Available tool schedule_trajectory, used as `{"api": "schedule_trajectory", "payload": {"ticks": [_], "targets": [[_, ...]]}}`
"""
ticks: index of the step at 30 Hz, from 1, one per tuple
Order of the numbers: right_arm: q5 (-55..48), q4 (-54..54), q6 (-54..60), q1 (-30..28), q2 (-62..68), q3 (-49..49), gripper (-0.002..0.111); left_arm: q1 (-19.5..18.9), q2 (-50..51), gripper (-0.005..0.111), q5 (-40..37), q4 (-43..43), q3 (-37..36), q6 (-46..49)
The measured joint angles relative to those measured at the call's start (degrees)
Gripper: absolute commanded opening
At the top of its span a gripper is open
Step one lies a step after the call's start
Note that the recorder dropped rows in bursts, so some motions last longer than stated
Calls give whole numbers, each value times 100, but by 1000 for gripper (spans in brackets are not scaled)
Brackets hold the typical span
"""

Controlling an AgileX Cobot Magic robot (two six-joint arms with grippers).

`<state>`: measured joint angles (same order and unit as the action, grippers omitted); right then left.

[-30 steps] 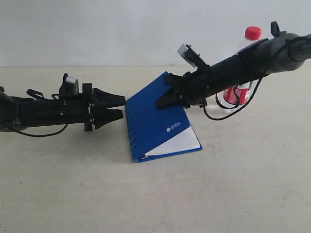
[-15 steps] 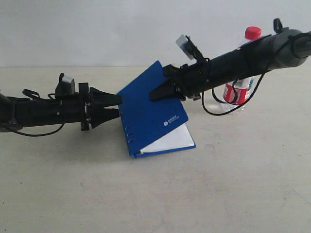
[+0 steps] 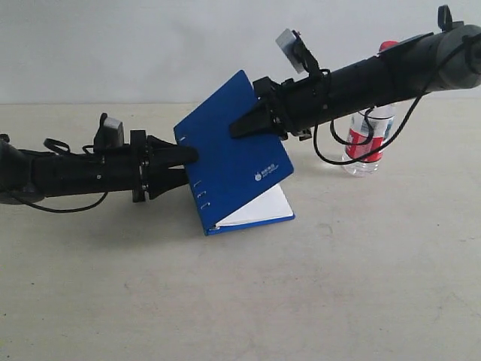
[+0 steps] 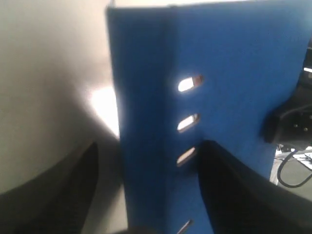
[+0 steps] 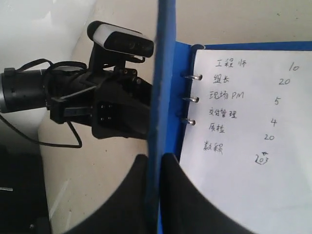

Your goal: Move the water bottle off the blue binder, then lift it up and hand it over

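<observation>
Exterior view: blue binder (image 3: 233,162) cover steeper than before, pinched in jaws of right gripper (image 3: 237,129); water bottle (image 3: 362,147) upright on surface (image 3: 338,286) at binder's 2 o'clock. Left wrist view: left gripper (image 4: 148,146) jaws spread astride spine. Right wrist view: pages (image 5: 234,161) exposed.

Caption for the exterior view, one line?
Right gripper pinches the raised cover of the binder, left gripper open around its spine, bottle standing on the table behind.

One blue binder (image 3: 225,143), apparently one water bottle (image 3: 370,147).
</observation>
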<state>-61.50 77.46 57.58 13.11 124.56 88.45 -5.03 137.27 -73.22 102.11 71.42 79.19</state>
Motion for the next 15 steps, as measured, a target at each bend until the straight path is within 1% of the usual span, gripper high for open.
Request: {"api": "schedule_trajectory", "payload": {"ticks": [8, 13, 15], "targets": [[358, -411, -173, 10, 170, 0, 0, 104, 0, 56, 5, -22, 0, 12], [321, -245, -229, 10, 604, 25, 0, 119, 0, 56, 29, -140, 82, -46], [309, -191, -229, 10, 699, 37, 1, 141, 0, 56, 78, -190, 120, -90]]}}
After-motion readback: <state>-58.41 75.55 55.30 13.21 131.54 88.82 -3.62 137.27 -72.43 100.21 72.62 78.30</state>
